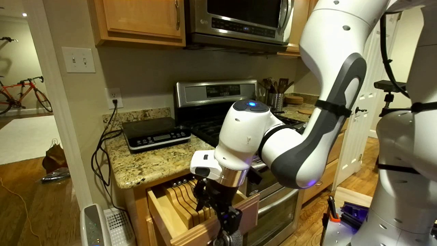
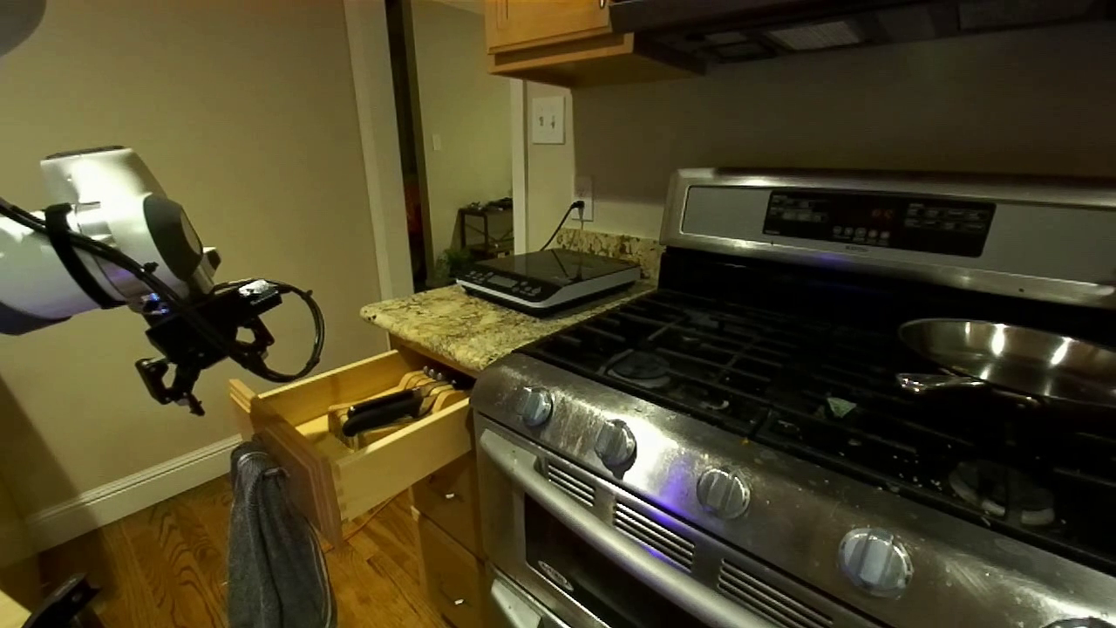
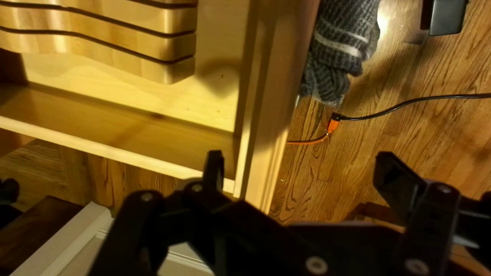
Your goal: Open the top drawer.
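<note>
One claw (image 3: 300, 168): jaws wide apart
Top drawer (image 3: 134, 130): open, at ten o'clock from the claw, wrist view

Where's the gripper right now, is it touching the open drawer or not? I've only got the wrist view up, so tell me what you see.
Observer: Not touching: in an exterior view, a gap shows between the gripper and the top drawer.
Operator: From here I can't tell what the wooden block holds. Can you?
Observer: In an exterior view, what looks like a black knife handle shows on it.
Operator: And what stands beside the top drawer?
Observer: In both exterior views, a stainless-steel stove stands right next to it.
</note>
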Tool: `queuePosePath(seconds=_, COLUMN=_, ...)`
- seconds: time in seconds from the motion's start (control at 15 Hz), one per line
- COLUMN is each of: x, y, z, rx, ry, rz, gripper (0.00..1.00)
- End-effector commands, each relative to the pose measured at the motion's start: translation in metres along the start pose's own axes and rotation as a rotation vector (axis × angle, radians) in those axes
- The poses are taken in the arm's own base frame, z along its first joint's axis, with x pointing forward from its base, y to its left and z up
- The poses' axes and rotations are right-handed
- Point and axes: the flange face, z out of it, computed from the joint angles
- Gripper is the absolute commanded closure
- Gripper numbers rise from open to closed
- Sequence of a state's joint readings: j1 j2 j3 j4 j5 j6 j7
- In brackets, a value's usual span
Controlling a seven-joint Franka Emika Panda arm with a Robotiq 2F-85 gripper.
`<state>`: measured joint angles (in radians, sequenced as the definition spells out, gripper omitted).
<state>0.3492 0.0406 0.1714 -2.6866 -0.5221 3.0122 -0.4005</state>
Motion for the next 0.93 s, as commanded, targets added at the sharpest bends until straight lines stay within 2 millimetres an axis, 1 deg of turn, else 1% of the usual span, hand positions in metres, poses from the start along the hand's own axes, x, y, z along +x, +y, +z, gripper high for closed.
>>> queuePosePath(seconds=0.0, x=-0.007, y=0.011, z=-0.001, rx=0.015, ry=-0.024, rz=-0.004, gripper=0.0)
queuePosePath(seconds=0.87, x=-0.023, y=0.014, z=0.028, rx=0.187, ry=-0.064, rz=0.042, gripper=0.0)
